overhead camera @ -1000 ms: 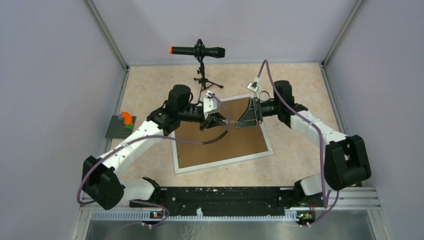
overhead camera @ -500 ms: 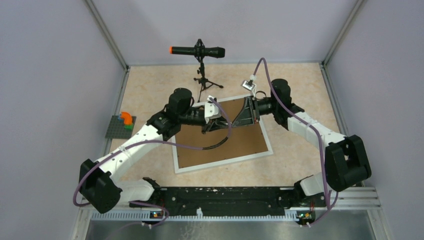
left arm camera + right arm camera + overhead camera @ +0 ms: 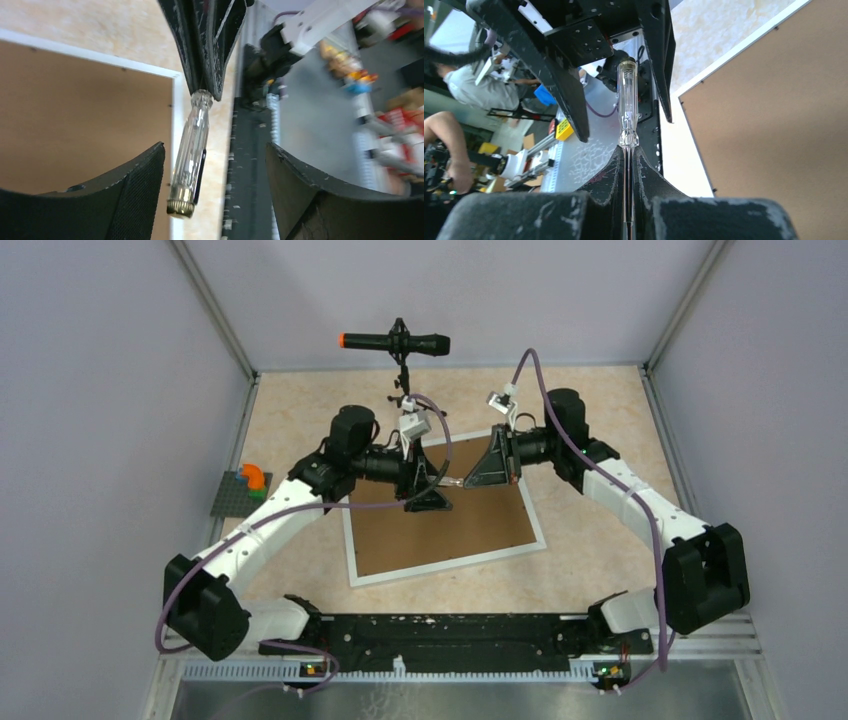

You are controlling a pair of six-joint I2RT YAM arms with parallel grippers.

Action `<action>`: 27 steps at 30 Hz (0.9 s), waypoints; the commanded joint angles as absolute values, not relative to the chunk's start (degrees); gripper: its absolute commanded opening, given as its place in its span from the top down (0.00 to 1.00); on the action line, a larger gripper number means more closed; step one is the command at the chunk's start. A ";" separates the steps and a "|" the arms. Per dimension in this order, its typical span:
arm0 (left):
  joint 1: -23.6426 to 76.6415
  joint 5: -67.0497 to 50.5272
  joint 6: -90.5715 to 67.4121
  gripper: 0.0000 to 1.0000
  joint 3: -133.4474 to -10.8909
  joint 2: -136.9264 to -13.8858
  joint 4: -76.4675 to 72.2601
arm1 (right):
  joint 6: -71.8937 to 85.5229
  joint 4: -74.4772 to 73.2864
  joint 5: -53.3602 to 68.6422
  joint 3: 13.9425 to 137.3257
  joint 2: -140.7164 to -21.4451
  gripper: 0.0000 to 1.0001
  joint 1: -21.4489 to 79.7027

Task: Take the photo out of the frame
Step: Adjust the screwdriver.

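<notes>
While the frame lies face-down on the table with its brown backing board turned upward, the photo is out of sight, presumably enclosed beneath that board. Both arms meet in the air above the far half of the frame. The right gripper is clamped tight on the thin shaft of a clear-handled screwdriver, whose transparent handle projects toward the left arm. The left gripper stands wide open. Its fingers flank the handle on either side without touching it, so the right gripper alone bears the tool. The arrangement is that of a handover between arms. A grip on the shaft, close to the working end, would give fine control, probably for levering whatever fastenings retain the backing. The frame lies below both grippers and apart from them; neither touches it. With the backing board in place, removal of the photo is judged not yet begun.
</notes>
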State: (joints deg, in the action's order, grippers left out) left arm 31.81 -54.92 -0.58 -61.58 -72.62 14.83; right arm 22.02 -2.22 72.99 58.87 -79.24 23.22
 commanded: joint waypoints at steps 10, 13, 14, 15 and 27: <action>26.87 -66.08 -52.12 0.31 -49.56 -74.14 -21.56 | 15.19 -5.40 69.91 64.60 -77.16 1.00 25.20; 26.89 -64.72 -53.03 0.33 -48.38 -74.03 -23.45 | 15.15 -5.48 69.71 64.60 -77.22 1.00 26.09; 26.89 -64.60 -54.10 0.34 -47.67 -74.05 -25.32 | 14.93 -5.64 69.58 64.49 -77.23 1.00 26.32; 26.88 -64.37 -55.36 0.35 -47.10 -74.08 -26.74 | 14.87 -5.70 69.40 64.43 -77.24 1.00 26.61; 26.88 -62.60 -61.85 0.61 -44.74 -75.43 -34.36 | 14.10 -6.41 68.32 64.94 -77.91 1.00 28.44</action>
State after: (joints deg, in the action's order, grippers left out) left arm 26.76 -63.31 -58.74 -45.25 -75.31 -27.18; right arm 15.94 -7.27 68.34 61.63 -78.98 27.38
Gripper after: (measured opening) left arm 0.427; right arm 0.027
